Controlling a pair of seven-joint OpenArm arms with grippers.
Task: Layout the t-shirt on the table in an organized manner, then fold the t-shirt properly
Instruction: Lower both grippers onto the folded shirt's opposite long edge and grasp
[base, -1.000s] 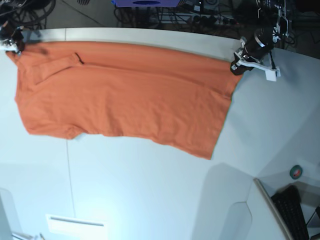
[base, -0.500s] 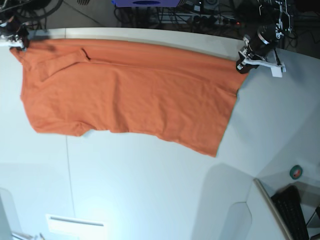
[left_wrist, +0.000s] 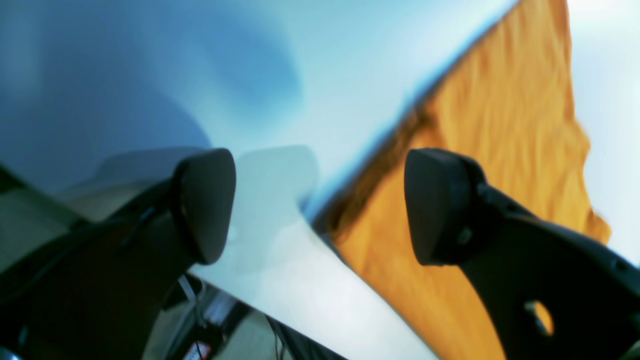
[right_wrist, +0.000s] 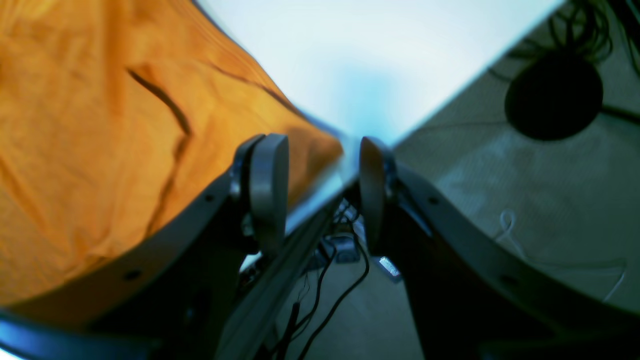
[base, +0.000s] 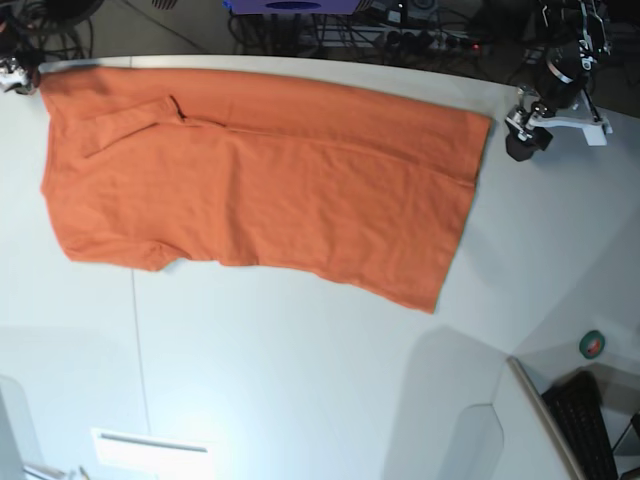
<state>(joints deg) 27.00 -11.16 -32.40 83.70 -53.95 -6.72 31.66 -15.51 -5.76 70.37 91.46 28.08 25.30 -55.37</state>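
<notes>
The orange t-shirt (base: 260, 180) lies spread flat on the white table (base: 300, 380), its top edge along the table's far edge. A folded sleeve and the collar area show near its upper left (base: 150, 115). My left gripper (base: 516, 138) is open and empty, just right of the shirt's far right corner. In the left wrist view the left gripper (left_wrist: 320, 205) has its jaws wide apart over the shirt's edge (left_wrist: 500, 125). My right gripper (base: 16, 78) is open at the shirt's far left corner. In the right wrist view the right gripper (right_wrist: 322, 192) holds nothing, with the shirt (right_wrist: 100, 125) beside it.
A thin seam line (base: 136, 340) runs down the table. A grey side surface (base: 470, 430), a green tape roll (base: 593, 344) and a black keyboard (base: 590, 430) sit at the lower right. Cables and stands crowd the floor behind the far edge (base: 400, 25).
Both grippers have let go of the shirt's top corners and drawn outward. The shirt has been pulled toward the far edge and now lies flat.
</notes>
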